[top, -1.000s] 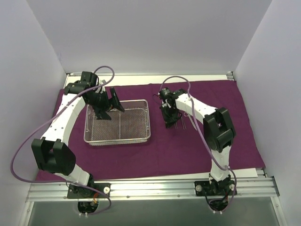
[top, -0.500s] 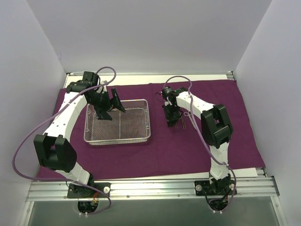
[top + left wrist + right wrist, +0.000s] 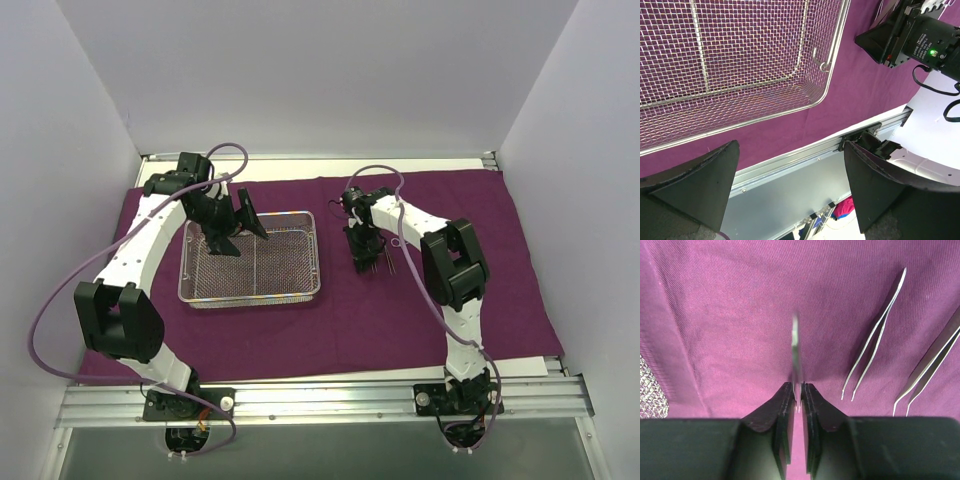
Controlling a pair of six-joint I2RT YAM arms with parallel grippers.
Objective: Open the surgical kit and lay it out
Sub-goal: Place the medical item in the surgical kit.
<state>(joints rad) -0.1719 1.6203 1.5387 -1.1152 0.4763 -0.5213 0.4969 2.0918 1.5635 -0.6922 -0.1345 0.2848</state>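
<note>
Right gripper (image 3: 798, 387) pinches a thin steel instrument (image 3: 795, 340) edge-on over the purple wrap (image 3: 715, 300); best laid flat, parallel to the forceps (image 3: 892, 297) alongside, without overlap.

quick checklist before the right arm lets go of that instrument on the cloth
1. Right fingers pinching the held instrument: ok.
2. Held instrument touching the purple cloth: cannot tell.
3. Drop spot apart from the nearer forceps and the outer forceps: ok.
4. Left fingers open, holding nothing: ok.
5. Left fingers off the mesh tray: ok.
</note>
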